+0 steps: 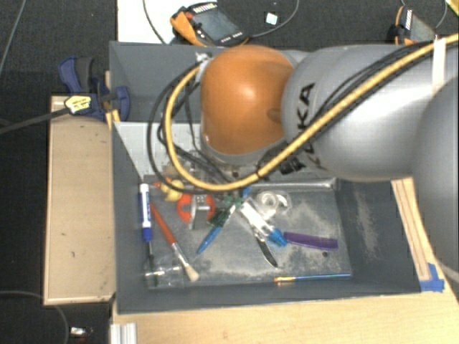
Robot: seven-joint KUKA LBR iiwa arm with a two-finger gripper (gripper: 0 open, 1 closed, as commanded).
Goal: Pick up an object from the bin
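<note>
Though its grip cannot be told, the end effector (208, 208) sits over left-side clutter (172, 246) — the bin (373, 242) rightward is cluttered too.

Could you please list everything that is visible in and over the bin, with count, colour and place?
marker: one, blue and white, left side of the floor
brush: one, red handle, pale bristles, right of the marker
pen: one, blue, middle, tilted
purple-handled tool: one, right of middle
thin pencil: one, blue, along the lower wall
clear piece: one, transparent, lower left corner
bin: one, grey
arm: one, silver, from the right
orange cover: one, above the bin's middle
</note>
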